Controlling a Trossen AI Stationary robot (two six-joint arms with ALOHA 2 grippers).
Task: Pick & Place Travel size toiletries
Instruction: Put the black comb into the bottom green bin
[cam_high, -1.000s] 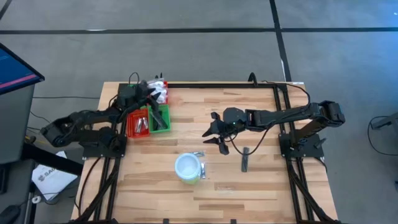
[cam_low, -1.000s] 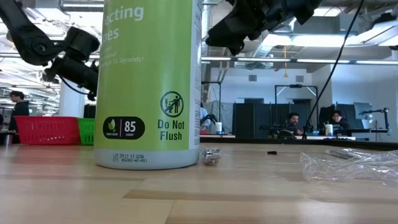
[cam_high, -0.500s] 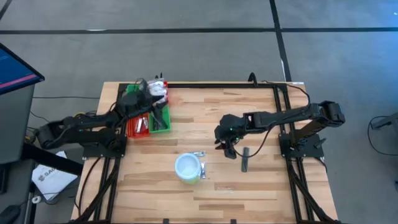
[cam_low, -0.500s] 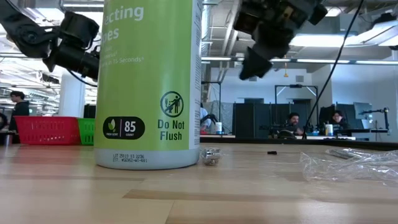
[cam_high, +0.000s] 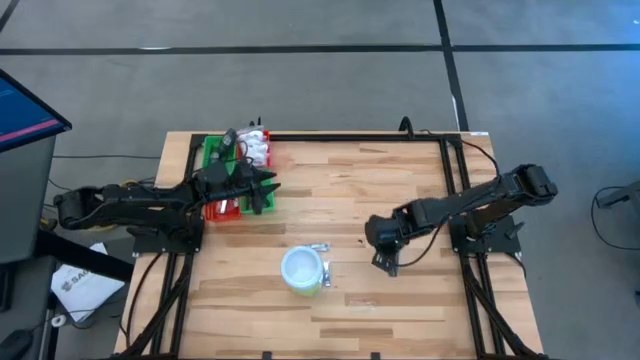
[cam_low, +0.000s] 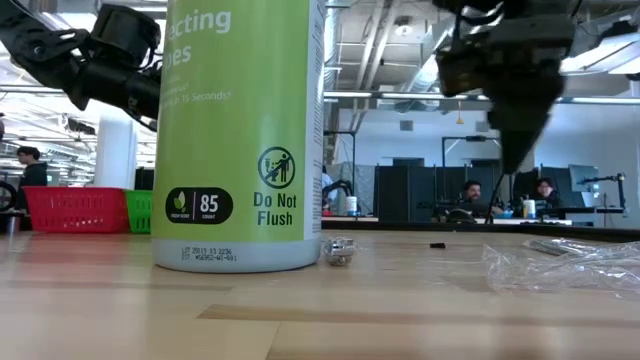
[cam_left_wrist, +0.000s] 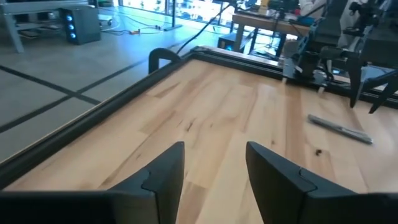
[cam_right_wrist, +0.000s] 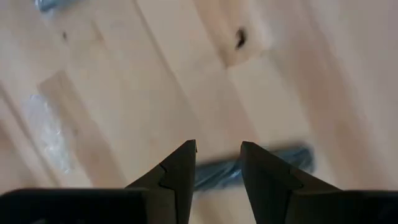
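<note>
A dark grey stick (cam_high: 394, 264) lies flat on the table, right of the green-sided white tub (cam_high: 303, 270). My right gripper (cam_high: 384, 260) points down over it, open. In the right wrist view the stick (cam_right_wrist: 297, 157) runs beneath the right gripper (cam_right_wrist: 217, 147); whether they touch I cannot tell. My left gripper (cam_high: 264, 187) hovers open at the right edge of the red and green tray (cam_high: 212, 150), facing the table's right side. White packets (cam_high: 258, 150) sit in the tray's far corner. The left wrist view shows the stick (cam_left_wrist: 341, 128) far beyond the left gripper (cam_left_wrist: 214, 163).
Small clear sachets (cam_high: 322, 250) lie beside the tub, one of them (cam_low: 340, 250) visible in the low view. Crumpled clear plastic (cam_high: 365, 302) lies near the table's near edge. A black frame rail (cam_high: 350, 138) borders the far side. Bare wood lies between tray and stick.
My right gripper has travelled from mid-table toward the near and right edges, tipped to point down and dropped over the stick. My left gripper has swung from above the tray toward its right side and now faces the table's right.
</note>
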